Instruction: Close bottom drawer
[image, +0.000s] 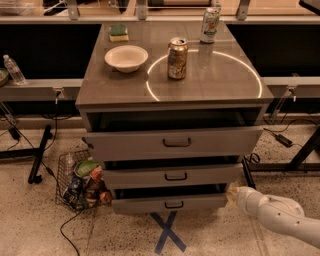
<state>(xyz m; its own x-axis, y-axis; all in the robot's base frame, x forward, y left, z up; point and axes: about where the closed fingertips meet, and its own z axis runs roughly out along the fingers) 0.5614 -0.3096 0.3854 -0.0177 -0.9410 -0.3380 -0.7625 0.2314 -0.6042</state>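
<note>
Gripper (232, 194) beside right end of bottom drawer (150, 204).

Speckled floor (35, 227) w/ blue tape X (167, 232) (wire basket (62, 172) to the L), black table leg (39, 156) beyond.

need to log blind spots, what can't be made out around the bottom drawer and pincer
Camera view:
- pincer, at the right end of the bottom drawer: touching it or not, cannot tell.
- bottom drawer inside: shadowed under the middle drawer.
- arm: cut off by the right edge.
</note>
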